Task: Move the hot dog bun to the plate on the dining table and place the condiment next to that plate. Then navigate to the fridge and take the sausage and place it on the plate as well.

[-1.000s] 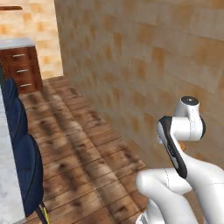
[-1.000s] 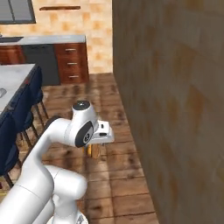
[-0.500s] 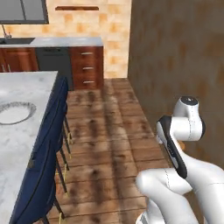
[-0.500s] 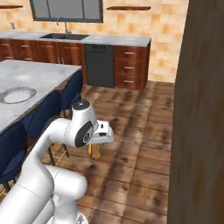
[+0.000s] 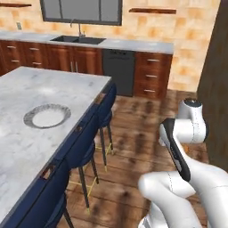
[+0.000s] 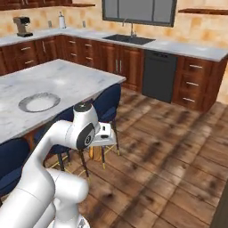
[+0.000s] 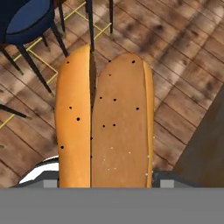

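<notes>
The hot dog bun (image 7: pixel 105 122) sits directly ahead of the hand camera, split lengthwise into two orange-brown halves with dark specks, and hangs above the wooden floor (image 7: pixel 183 65) with nothing under it, so it is judged to be carried in the gripper (image 6: pixel 105 133). The fingers themselves show at the bottom of the hand view, one on each side of the bun, but are too small to read in the right base view, so the jaws are judged to stand partly apart, closed on the bun's width. Handling judgement: the bun is light, soft and compressible, not slippery, and liable to dent or tear along its slit under a hard squeeze; a hold across the middle of its length, pressing on both long sides, keeps it level and keeps the two halves together. Going left to right in the left base view: the dining table (image 5: pixel 26 147) fills the left, with one plate (image 5: pixel 47 116) on its marble top, well apart from the bun; three dark blue stools (image 5: pixel 84 149) stand along the table's near edge; the arm (image 5: pixel 187 133) rises at the right. Count: one bun, one plate, one table, three stools seen here. On the far counter (image 6: pixel 89 35) in the right base view there are one coffee machine (image 6: pixel 22 26), one sink (image 6: pixel 129 39) and one dark dishwasher front (image 6: pixel 159 75).
</notes>
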{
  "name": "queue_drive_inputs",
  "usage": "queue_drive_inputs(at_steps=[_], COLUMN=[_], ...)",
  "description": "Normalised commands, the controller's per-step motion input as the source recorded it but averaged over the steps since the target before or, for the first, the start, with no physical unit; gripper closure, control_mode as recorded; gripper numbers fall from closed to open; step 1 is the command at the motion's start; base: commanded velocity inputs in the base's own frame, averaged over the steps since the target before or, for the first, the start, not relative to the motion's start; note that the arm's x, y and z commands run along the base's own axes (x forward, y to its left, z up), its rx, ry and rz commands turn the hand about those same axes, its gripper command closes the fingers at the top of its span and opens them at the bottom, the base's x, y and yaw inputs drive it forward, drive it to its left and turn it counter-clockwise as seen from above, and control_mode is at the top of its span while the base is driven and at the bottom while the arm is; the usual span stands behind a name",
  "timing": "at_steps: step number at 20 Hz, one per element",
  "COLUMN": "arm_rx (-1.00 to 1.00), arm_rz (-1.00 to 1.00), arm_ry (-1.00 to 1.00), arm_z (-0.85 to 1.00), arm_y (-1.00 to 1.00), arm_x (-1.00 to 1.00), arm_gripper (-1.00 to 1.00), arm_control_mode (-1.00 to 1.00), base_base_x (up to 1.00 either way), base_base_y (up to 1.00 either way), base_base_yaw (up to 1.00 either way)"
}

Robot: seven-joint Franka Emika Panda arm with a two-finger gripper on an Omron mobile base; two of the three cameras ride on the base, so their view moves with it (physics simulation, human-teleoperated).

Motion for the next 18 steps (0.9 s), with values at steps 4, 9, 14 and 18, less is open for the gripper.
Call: queue_drive_inputs(at_steps=[4,9,14,18], arm_rx=[0.0,0.0,0.0,0.0], arm_rz=[0.0,0.0,0.0,0.0], arm_ry=[0.0,0.0,0.0,0.0], arm_z=[0.0,0.0,0.0,0.0], arm_y=[0.0,0.0,0.0,0.0], arm_x=[0.0,0.0,0.0,0.0], arm_gripper=[1.0,1.0,1.0,1.0], arm_control_mode=[1.0,1.0,1.0,1.0], base_base_x=[0.8,0.58,0.51,0.56], base_base_y=[-0.51,-0.54,-0.44,-0.49], base_base_yaw=[0.64,0.65,0.68,0.64])
